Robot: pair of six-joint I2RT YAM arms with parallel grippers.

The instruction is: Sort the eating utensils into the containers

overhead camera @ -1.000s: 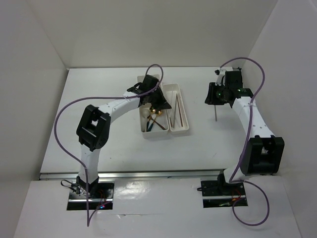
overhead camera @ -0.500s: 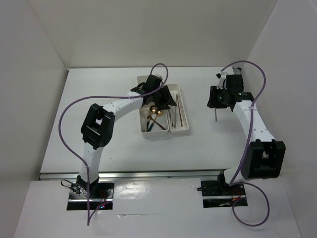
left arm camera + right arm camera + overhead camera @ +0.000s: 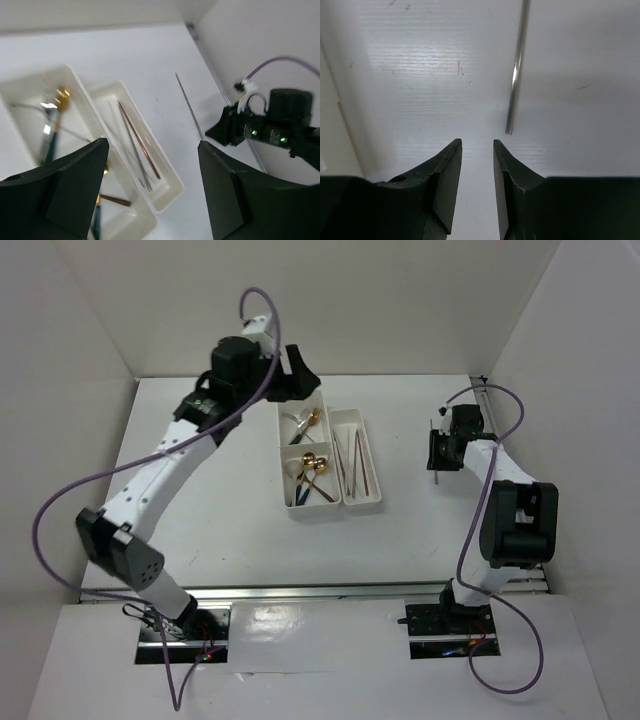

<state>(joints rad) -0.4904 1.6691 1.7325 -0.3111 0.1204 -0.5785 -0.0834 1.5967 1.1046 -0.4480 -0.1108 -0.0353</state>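
Note:
My left gripper (image 3: 296, 371) hangs high above the far end of the wide two-compartment container (image 3: 283, 455), jaws wide open and empty (image 3: 150, 150). Gold and dark-green utensils (image 3: 312, 462) lie in both its compartments. The narrow container (image 3: 363, 505) beside it holds brown and silver chopsticks (image 3: 140, 142). A lone silver chopstick (image 3: 516, 75) lies on the table at the right (image 3: 189, 104). My right gripper (image 3: 438, 452) sits low by that chopstick's near end. Its fingers (image 3: 477, 142) stand a little apart with nothing between them, and the chopstick's end lies just ahead, right of the gap.
White walls enclose the table on three sides; the right wall (image 3: 560, 390) is close beside my right arm. A purple cable (image 3: 255, 300) loops above the left arm. The bare tabletop (image 3: 200, 500) spreads left of the containers.
My left gripper has opened, let go of a chopstick in the narrow container, and risen up and back. My right gripper shifted slightly right near the silver chopstick.

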